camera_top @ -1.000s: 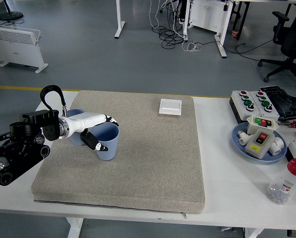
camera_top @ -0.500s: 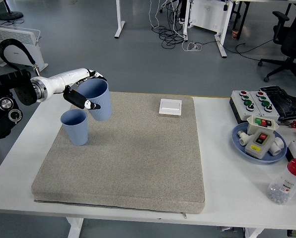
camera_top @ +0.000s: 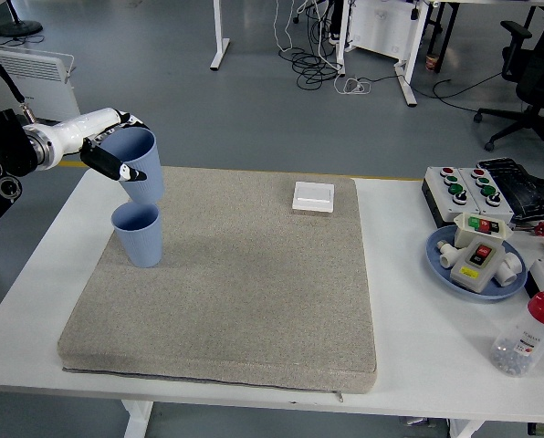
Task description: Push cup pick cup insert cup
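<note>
The left hand comes in from the left edge, white-shelled with dark fingertips, and grasps a blue cup by its upper wall, fingers curled round the rim. The held cup is in the air, tilted slightly, its base hanging just above the mouth of a second blue cup (the two look close, but whether they touch cannot be told from this view). That lower cup stands upright on the grey mat, near the mat's far left corner.

The mat covers most of the white table. At the mat's far edge, right of centre, lies a small white switch plate, flat and well apart from both cups.

Further right, off the mat, a grey box with red and green buttons sits near the table's far edge, with a black object beside it. Nearer, a blue plate holds a small button box and some white fittings. At the right edge stands a clear bottle with a red cap.

The right arm does not show.
</note>
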Motion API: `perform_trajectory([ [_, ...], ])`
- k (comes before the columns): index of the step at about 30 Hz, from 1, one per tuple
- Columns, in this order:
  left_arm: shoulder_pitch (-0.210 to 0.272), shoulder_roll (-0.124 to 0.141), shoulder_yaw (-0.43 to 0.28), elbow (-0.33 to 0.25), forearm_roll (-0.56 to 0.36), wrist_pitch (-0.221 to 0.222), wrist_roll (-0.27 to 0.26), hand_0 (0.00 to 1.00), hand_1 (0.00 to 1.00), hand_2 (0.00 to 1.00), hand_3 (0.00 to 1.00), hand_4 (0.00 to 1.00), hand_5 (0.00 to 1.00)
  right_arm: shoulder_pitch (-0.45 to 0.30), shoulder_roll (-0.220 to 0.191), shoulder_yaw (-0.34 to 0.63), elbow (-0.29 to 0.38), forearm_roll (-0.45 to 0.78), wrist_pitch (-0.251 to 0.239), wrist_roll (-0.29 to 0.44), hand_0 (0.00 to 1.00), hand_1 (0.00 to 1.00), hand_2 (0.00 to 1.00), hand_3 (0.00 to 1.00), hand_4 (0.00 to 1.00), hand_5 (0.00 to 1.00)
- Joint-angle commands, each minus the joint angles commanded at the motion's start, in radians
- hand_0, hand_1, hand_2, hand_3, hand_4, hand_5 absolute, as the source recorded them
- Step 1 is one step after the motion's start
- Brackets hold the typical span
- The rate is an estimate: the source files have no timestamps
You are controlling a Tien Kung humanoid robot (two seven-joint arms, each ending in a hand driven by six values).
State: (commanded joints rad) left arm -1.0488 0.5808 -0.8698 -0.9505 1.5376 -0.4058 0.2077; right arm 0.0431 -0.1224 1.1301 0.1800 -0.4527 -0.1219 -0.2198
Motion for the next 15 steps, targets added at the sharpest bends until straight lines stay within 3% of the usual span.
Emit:
perform_trajectory([
  [7, 0.007, -0.019, 0.005, 0.057, 0.009, 0.004, 0.001, 0.537, 0.518, 0.490, 0.450, 0.493, 0.002, 0.001, 0.000, 0.001, 0.000, -0.001, 0.001, 0.001, 0.725, 0.651, 0.656, 0.582, 0.130, 0.478],
  [15, 0.019, -0.013, 0.015, 0.043, 0.005, -0.002, 0.016, 0.537, 0.518, 0.490, 0.450, 0.490, 0.002, 0.001, 0.000, 0.000, 0.000, 0.001, 0.001, 0.000, 0.725, 0.651, 0.656, 0.582, 0.130, 0.477],
])
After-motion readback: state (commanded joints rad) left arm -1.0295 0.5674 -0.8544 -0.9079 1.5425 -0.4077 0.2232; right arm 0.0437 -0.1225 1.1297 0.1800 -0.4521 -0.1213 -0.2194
